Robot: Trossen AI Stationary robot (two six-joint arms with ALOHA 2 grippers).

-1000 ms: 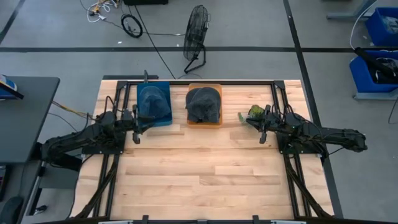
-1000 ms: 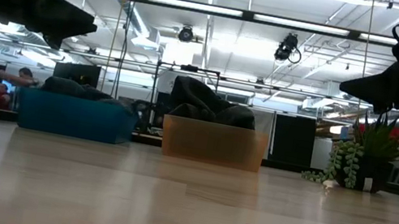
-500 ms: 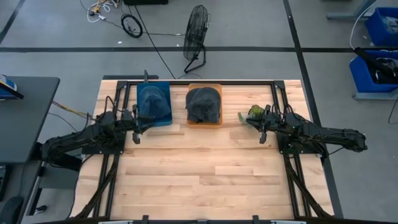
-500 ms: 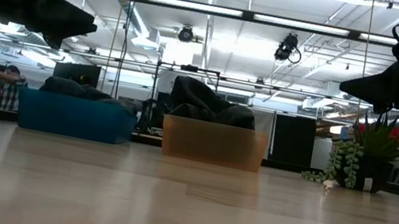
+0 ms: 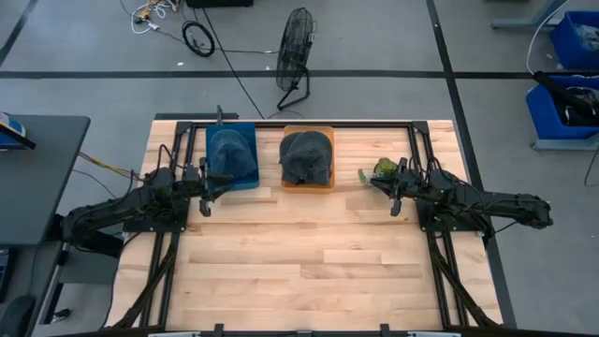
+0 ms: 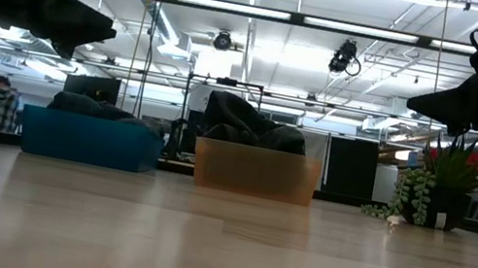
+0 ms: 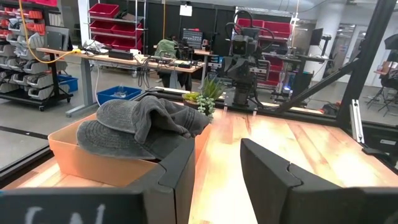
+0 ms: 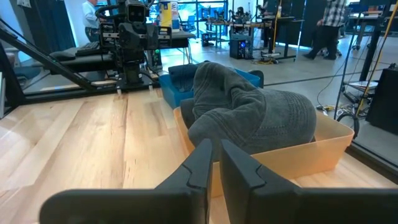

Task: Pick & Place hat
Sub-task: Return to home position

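Observation:
A grey hat (image 5: 307, 154) lies crumpled in an orange bin (image 5: 308, 183) at the table's far side, its crown rising above the rim (image 6: 251, 119). It also shows in the left wrist view (image 7: 137, 124) and the right wrist view (image 8: 255, 118). A second dark hat (image 5: 229, 150) rests in a blue bin (image 5: 245, 180) to its left. My left gripper (image 5: 204, 197) hovers open above the table, just near of the blue bin. My right gripper (image 5: 394, 198) hovers shut to the right of the orange bin, beside a small plant. Neither touches anything.
A small potted plant (image 5: 382, 169) stands right of the orange bin, close to my right gripper, and shows in the low view (image 6: 436, 189). The black frame rails (image 5: 412, 140) run along the table's sides. Bare wood (image 5: 299, 262) spreads across the near half.
Both arms and both hats have kept still. Only a person far behind the table has shifted in the low view.

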